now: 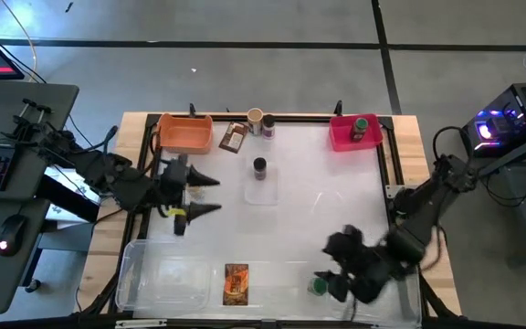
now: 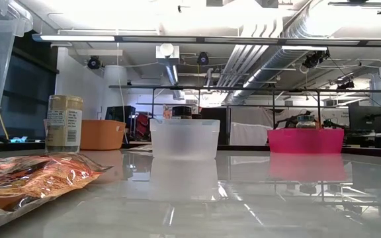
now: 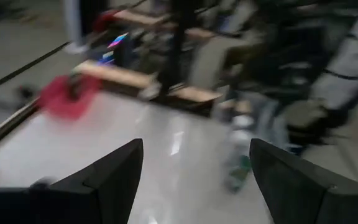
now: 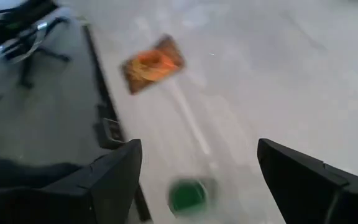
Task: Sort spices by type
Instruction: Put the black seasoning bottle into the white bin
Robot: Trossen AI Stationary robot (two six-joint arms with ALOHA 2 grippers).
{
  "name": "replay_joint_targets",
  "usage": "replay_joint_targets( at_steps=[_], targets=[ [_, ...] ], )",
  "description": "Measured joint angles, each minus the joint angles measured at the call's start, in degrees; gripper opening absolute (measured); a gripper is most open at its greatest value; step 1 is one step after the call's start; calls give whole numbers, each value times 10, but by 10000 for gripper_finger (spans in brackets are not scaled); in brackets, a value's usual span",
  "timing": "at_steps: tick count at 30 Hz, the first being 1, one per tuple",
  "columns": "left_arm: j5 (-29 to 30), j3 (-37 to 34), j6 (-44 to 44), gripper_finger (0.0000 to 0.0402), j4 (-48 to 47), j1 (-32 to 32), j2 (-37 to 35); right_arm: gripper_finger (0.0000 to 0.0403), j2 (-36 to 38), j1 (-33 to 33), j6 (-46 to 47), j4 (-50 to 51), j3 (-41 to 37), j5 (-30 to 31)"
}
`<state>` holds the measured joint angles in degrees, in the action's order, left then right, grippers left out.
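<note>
Green-capped jar [image 1: 318, 285] upright near the table's [image 1: 336, 210] front edge.
Just beside the right gripper [image 1: 338, 274], outside its wide, empty jaws; left gripper [image 1: 210, 195] likewise spread, empty.

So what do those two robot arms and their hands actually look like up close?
Both arms are dark, nearly black, built of chunky jointed segments with black cables along them. The left hand ends in two pointed, wedge-shaped black fingers, with a small yellow marking behind them. The right hand is bulkier and just as dark, with the same flat tapering fingers.

Jar [image 1: 259, 166] seemingly inside central tub [image 1: 261, 191]
</note>
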<state>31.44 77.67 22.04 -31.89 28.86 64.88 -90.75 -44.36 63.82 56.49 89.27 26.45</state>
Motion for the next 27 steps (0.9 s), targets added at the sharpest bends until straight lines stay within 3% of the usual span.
replay_joint_targets(
  at_steps=[3, 6, 15, 18, 21, 27],
  targets=[
    [-12, 0, 1, 282, 8, 15, 4, 314, -6, 55, -102, -77, 0, -75],
    [-12, 0, 34, 282, -23, 28, 4, 314, -26, 104, -163, -85, 15, -148],
    [2, 0, 93, 282, -78, 47, 7, 314, -145, 194, -277, 146, 144, -337],
    [9, 0, 94, 282, -78, 46, 10, 314, -176, 203, -314, 167, 175, -343],
    [9, 0, 97, 282, -79, 46, 12, 314, -192, 207, -341, 163, 190, -311],
    [8, 0, 122, 282, -67, 47, 10, 314, -194, 239, -288, 145, 188, -224]
  ],
)
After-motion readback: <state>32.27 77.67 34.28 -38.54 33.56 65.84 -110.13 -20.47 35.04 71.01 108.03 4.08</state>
